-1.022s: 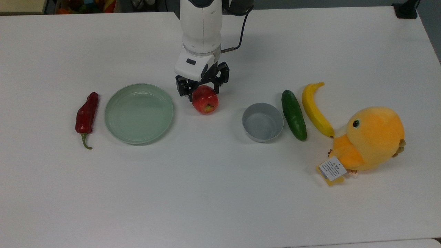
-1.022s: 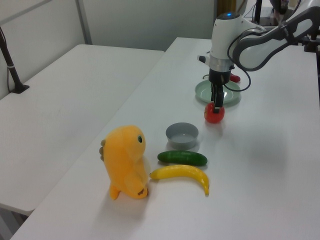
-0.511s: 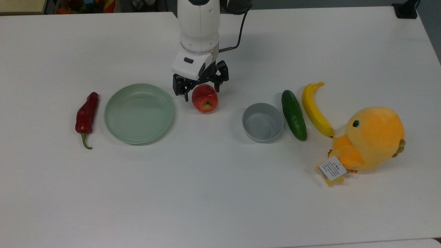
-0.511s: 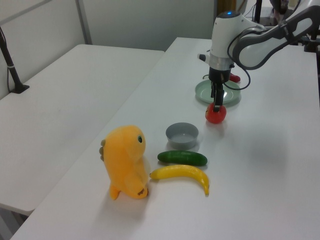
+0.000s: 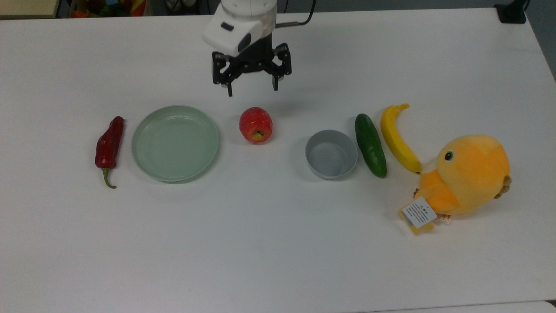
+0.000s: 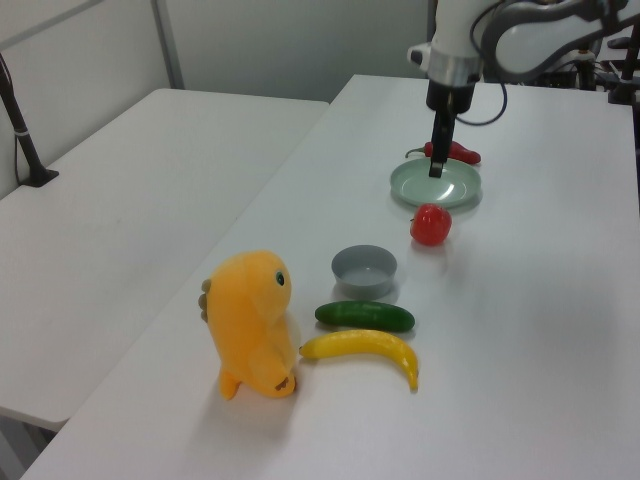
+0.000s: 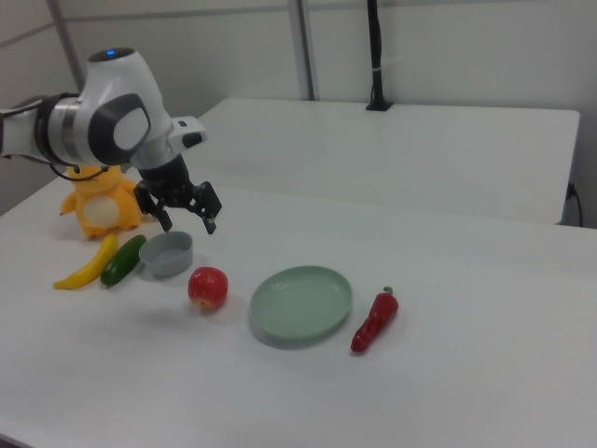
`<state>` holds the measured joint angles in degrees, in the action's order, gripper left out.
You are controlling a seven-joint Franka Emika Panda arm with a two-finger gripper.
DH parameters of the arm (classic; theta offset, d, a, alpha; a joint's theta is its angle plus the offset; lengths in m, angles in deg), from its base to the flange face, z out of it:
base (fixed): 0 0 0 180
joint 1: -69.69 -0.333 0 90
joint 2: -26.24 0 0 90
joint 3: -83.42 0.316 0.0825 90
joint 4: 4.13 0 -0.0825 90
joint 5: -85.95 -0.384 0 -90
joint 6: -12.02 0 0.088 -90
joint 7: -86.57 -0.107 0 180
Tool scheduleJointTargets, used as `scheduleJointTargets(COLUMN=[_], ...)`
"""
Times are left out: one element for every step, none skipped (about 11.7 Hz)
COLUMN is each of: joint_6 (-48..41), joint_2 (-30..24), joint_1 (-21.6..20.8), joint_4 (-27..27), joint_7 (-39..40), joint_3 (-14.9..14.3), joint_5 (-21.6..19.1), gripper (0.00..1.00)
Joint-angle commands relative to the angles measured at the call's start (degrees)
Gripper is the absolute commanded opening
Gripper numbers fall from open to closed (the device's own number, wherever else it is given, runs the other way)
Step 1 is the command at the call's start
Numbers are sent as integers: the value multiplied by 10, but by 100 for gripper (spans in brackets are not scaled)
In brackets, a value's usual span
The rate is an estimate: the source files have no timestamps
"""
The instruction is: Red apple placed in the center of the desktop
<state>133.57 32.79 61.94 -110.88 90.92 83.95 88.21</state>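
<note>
The red apple (image 5: 256,125) rests on the white desktop (image 5: 260,243), between the pale-green plate and the grey bowl, with its yellowish stem end facing the top view's lower edge. My gripper (image 5: 252,89) hangs open above the table, beyond the apple toward the top view's upper edge, with nothing between its fingers. In the right view the gripper (image 7: 188,222) is raised clear of the apple (image 7: 208,287), up and slightly to the right view's left. The left view shows the gripper (image 6: 436,172) edge-on, above and behind the apple (image 6: 431,224).
A pale-green plate (image 5: 175,143) and a dark-red chili (image 5: 109,145) lie on the top view's left of the apple. To its right are a grey bowl (image 5: 331,154), a cucumber (image 5: 370,144), a banana (image 5: 397,138) and an orange plush bird (image 5: 469,176).
The gripper has opened wider, risen and drawn back toward the top view's upper edge. The apple stays on the table, shifted and turned slightly.
</note>
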Motion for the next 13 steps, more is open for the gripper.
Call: scheduleJointTargets(joint_6=[-60,-68,-76,-77,-78,-78,-85,-108,-134,-138,-134,-133,-133], joint_2=[-58,-66,-73,-76,-78,-80,-81,-80,-79,-78,-74,-70,-66], joint_1=[-6,-6,-6,-6,-6,-6,-5,-5,-7,-7,-7,-6,-6], joint_4=[-7,-7,-7,-7,-7,-7,-7,5,14,15,14,14,12], joint_7=[-76,-90,-101,-101,-101,-101,-101,-101,-101,-99,-101,-101,-102], joint_3=[-3,-3,-3,-3,-3,-3,-3,-3,-3,-3,-3,-3,-3], joint_5=[-13,-13,-13,-13,-13,-12,-13,-13,-13,-13,-13,-13,-14], gripper=[100,100,100,100,100,100,100,100,100,100,100,100,100])
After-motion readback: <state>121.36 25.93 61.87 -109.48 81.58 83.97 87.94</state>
